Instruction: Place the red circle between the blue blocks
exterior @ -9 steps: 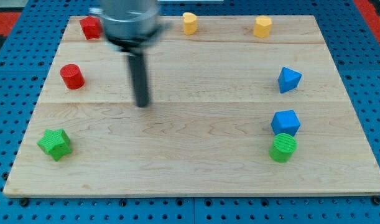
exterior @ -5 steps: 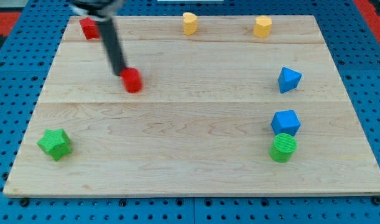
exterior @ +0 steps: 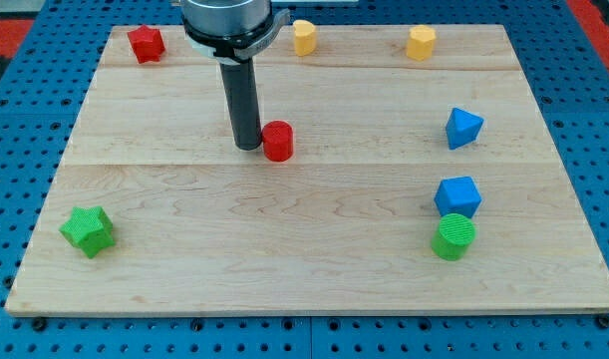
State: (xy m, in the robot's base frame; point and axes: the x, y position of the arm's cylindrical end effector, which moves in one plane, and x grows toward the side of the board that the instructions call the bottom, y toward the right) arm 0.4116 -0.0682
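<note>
8 blocks sit on our wooden counter (exterior: 314,259). From the view's left: green star (exterior: 88,230), red star (exterior: 145,43), then my tip (exterior: 248,146) touching the red circle (exterior: 277,141) on its left side. We carry no pincer. Well apart at the right wait the blue triangle (exterior: 463,128) and blue cube (exterior: 456,194).

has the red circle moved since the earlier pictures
Yes. The red circle has slid toward the view's right, away from the red block in the top-left corner, and my tip now touches its left side.
</note>
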